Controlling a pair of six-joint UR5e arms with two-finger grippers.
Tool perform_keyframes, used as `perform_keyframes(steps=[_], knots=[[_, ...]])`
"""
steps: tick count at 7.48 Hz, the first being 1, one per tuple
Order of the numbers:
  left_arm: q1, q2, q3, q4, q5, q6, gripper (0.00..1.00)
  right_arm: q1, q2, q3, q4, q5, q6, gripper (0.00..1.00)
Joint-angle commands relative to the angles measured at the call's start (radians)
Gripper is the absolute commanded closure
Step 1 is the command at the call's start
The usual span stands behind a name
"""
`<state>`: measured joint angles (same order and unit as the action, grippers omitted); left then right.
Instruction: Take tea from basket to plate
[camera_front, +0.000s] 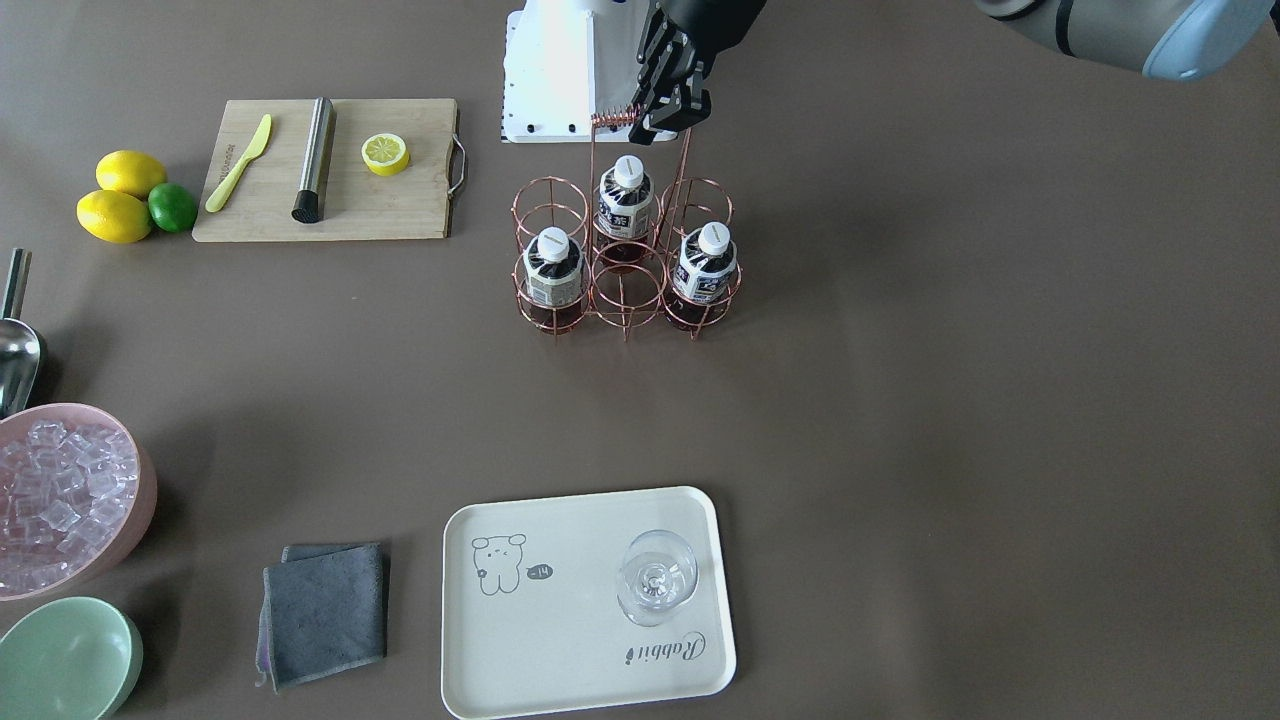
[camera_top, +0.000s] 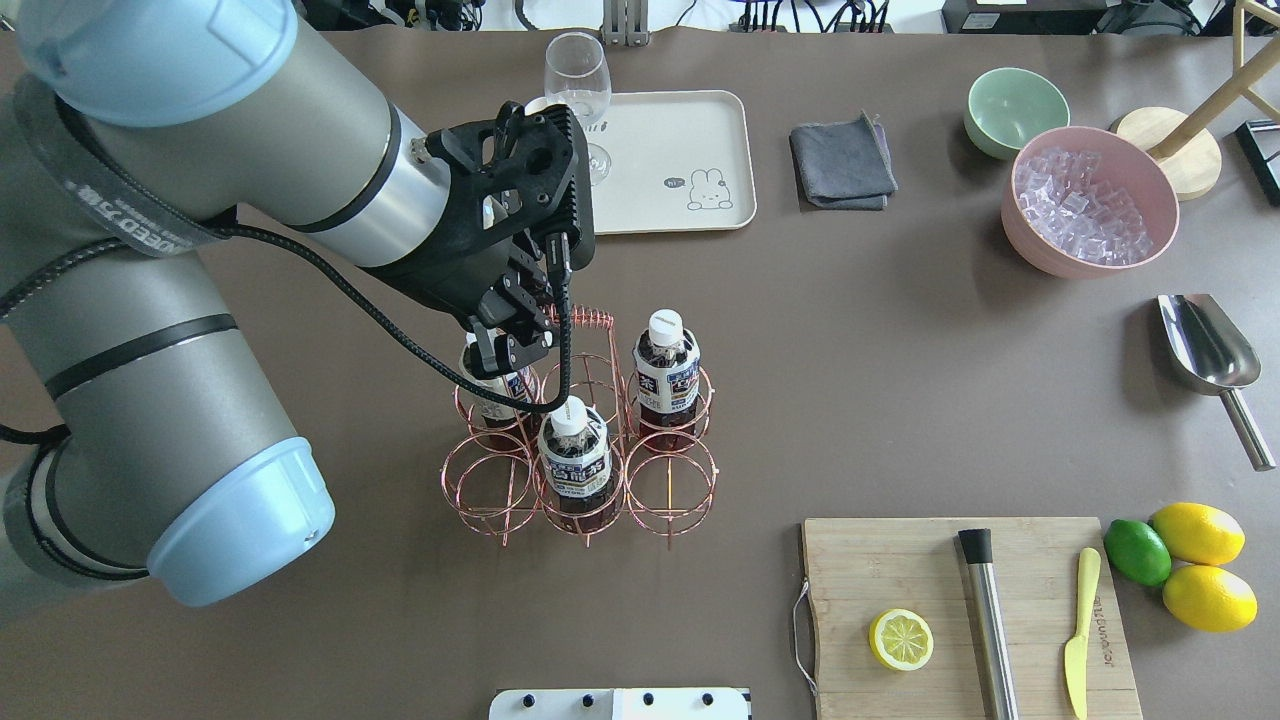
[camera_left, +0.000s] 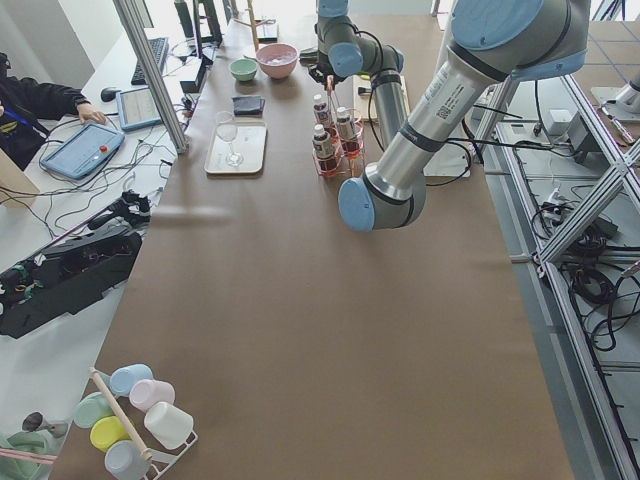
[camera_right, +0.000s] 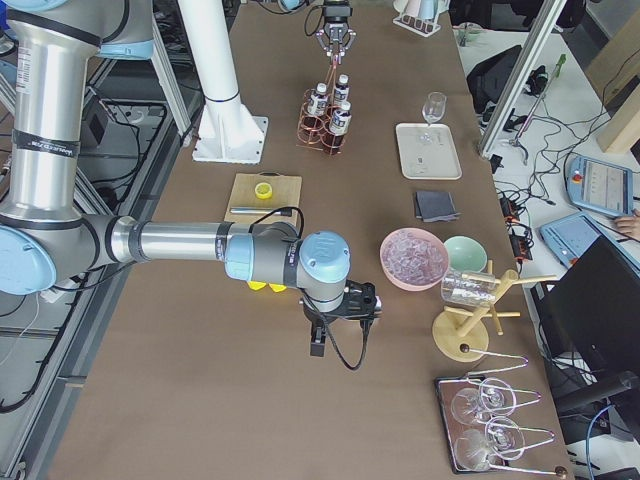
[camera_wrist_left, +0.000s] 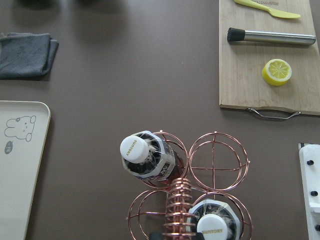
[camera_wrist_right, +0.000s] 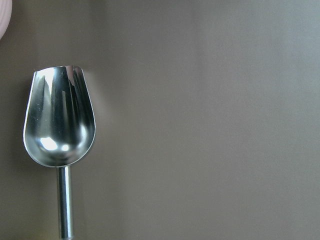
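Observation:
Three tea bottles stand in a copper wire basket (camera_front: 627, 310): one on the robot's right (camera_top: 667, 375), one nearest the robot (camera_top: 573, 455), and one on the left (camera_top: 490, 390), partly hidden under my left gripper (camera_top: 505, 350). That gripper is closed. It holds the end of the coiled handle (camera_top: 585, 320). The left wrist view shows two of the bottles (camera_wrist_left: 145, 155) (camera_wrist_left: 216, 227). The cream plate (camera_top: 680, 130) lies at the far side with a wine glass (camera_top: 577, 75) on it. My right gripper (camera_right: 322, 335) shows only in the exterior right view, over the scoop; I cannot tell whether it is open.
A cutting board (camera_top: 900, 570) with a lemon half (camera_top: 901, 639), a steel muddler and a yellow knife lies at the near right. Lemons and a lime (camera_top: 1137, 551) lie beside it. A steel scoop (camera_top: 1205, 350), a pink ice bowl (camera_top: 1090, 200), a green bowl (camera_top: 1015, 108) and a grey cloth (camera_top: 842, 162) are far right.

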<state>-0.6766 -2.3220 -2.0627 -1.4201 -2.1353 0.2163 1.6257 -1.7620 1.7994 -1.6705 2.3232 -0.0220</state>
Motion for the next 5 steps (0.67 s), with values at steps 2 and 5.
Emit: perform_keyframes(steps=[2, 5], knots=[[0.0, 0.001, 0.001, -0.01, 0.0, 0.0, 1.0, 0.013, 0.001, 0.006, 0.002, 0.002, -0.003, 0.0], [0.0, 0.001, 0.013, -0.011, 0.0, 0.0, 1.0, 0.046, -0.014, 0.001, -0.003, 0.002, 0.003, 0.0]])
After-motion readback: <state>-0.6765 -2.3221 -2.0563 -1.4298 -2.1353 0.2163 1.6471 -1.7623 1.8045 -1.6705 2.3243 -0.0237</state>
